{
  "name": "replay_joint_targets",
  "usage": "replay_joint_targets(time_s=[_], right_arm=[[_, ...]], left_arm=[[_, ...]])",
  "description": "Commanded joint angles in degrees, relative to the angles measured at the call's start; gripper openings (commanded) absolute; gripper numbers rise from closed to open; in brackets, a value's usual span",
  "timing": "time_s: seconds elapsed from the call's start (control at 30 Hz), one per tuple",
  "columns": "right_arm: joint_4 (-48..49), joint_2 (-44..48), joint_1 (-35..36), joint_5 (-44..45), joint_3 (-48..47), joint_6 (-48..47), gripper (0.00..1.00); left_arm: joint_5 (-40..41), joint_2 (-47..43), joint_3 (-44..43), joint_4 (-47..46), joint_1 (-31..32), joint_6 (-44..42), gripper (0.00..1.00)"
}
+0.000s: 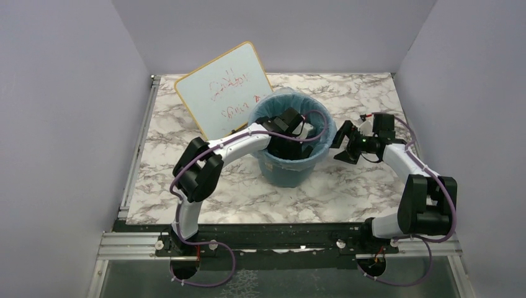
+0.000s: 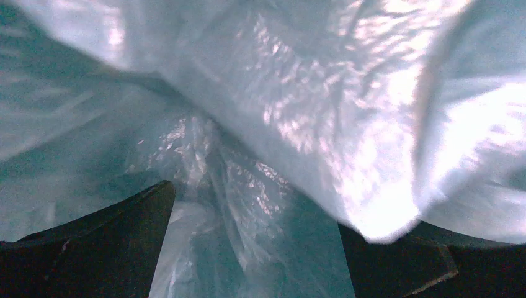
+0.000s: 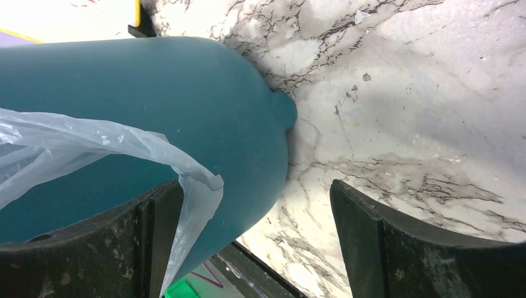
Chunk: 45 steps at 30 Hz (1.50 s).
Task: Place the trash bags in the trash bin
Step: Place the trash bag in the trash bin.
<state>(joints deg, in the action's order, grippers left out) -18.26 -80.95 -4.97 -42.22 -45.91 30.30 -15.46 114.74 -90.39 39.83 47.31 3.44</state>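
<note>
The teal trash bin [image 1: 286, 171] stands upright in the middle of the marble table. The pale-blue trash bag [image 1: 280, 99] lines it, its film showing over the rim. My left gripper [image 1: 299, 135] reaches down inside the bin. In the left wrist view crinkled bag film [image 2: 260, 112] fills the picture, and the left gripper [image 2: 254, 248] is open with film lying between its dark fingers [image 2: 105, 242]. My right gripper [image 1: 340, 146] hovers beside the bin's right side, open. In the right wrist view the bin wall [image 3: 155, 87] and a hanging bag flap [image 3: 192, 186] sit by the left finger of the right gripper [image 3: 254, 230].
A whiteboard [image 1: 223, 96] with red writing leans at the back left, touching the bin's far side. Bare marble table [image 1: 372, 186] lies to the right of the bin and in front of it. Grey walls close in on three sides.
</note>
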Motion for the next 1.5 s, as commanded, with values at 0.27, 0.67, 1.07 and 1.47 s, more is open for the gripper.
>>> replay_joint_targets(time_s=[0.27, 0.67, 1.07, 1.47], right_arm=[[-1.9, -1.4, 0.1, 1.0, -1.0, -0.8, 0.94], [-2.6, 1.3, 0.1, 3.9, -1.8, -1.5, 0.94], [-10.4, 11.4, 0.1, 17.5, -10.6, -7.0, 0.94], [4.3, 19.0, 0.1, 12.5, -14.9, -11.2, 0.9]], left_arm=[[-0.9, -6.5, -2.9, 0.7, -0.5, 1.3, 0.99], [-0.7, -10.7, -6.5, -0.4, -0.5, 2.0, 0.99], [2.3, -18.9, -8.1, -3.1, -1.9, 2.5, 0.99], [9.4, -32.4, -4.6, -9.4, -9.0, 6.1, 0.99]])
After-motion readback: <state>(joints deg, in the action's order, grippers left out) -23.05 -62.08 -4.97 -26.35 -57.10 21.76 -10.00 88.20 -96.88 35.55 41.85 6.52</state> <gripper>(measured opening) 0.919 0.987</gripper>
